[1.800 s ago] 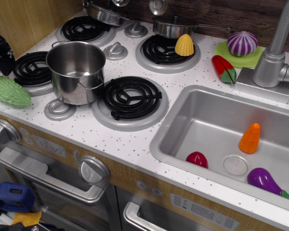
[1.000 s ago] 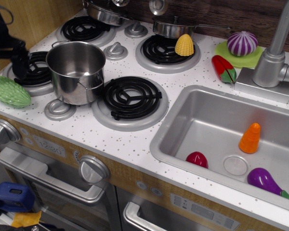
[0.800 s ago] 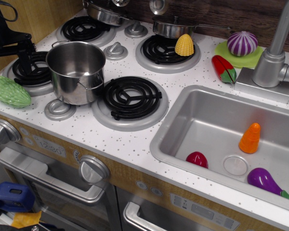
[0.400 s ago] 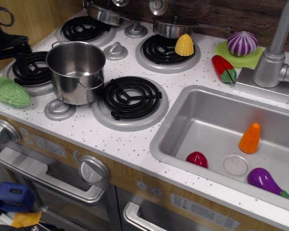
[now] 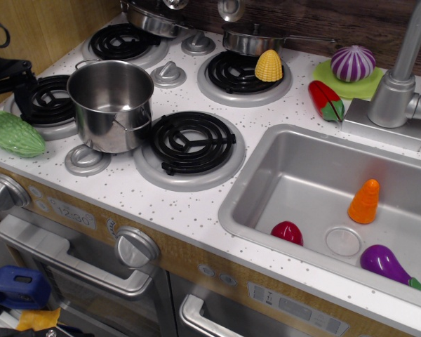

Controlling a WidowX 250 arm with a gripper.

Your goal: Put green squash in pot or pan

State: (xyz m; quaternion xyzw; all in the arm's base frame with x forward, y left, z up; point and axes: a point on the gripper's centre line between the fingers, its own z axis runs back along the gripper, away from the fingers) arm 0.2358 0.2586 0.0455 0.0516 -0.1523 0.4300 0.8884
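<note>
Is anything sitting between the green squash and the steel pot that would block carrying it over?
Nothing visible does. The green squash lies on the counter left of the pot, with only a flat burner between them. The pot is empty.

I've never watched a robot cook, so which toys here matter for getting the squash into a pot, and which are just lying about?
For the job: green squash, steel pot, pincer.

Lying about: yellow corn, purple onion, red pepper, orange carrot, purple eggplant, frying pan.
</note>
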